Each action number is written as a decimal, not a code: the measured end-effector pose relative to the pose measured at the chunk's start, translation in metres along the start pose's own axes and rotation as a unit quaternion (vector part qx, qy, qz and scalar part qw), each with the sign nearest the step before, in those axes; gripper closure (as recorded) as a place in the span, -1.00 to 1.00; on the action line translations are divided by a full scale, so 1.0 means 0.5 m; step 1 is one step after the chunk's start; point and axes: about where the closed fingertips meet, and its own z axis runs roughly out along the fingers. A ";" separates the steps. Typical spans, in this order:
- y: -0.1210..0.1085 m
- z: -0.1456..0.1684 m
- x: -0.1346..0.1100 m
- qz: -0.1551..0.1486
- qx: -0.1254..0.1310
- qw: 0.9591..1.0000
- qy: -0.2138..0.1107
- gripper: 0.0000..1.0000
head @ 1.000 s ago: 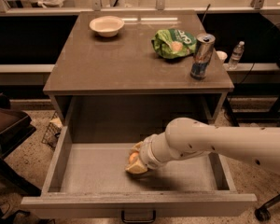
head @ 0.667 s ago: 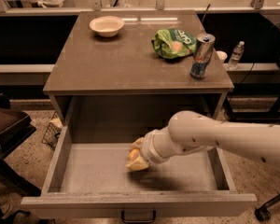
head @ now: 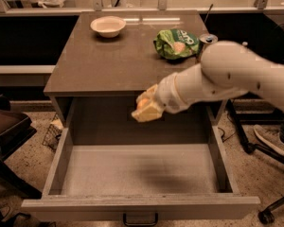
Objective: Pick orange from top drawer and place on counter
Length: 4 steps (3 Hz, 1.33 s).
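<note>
The top drawer [head: 137, 205] is pulled fully open and its grey-brown floor is bare. My gripper [head: 146, 107] is lifted above the drawer, just below the front edge of the counter [head: 109, 60]. Its pale fingers are shut on the orange [head: 142, 103], of which only a small orange patch shows between them. The white arm reaches in from the right.
On the counter stand a white bowl [head: 108, 25] at the back left, a green chip bag [head: 176, 42] at the back right and a can [head: 207, 39] partly hidden behind my arm. A dark chair [head: 4, 126] is at the left, a chair base and a shoe at the right.
My gripper has risen out of the drawer with the orange, from the drawer floor up to just under the counter's front edge. The drawer floor is now bare.
</note>
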 end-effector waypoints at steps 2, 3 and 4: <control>-0.034 -0.120 -0.202 -0.022 -0.050 0.998 -0.035 1.00; -0.034 -0.120 -0.202 -0.022 -0.050 0.998 -0.035 1.00; -0.051 -0.068 -0.216 0.001 -0.052 0.998 -0.043 1.00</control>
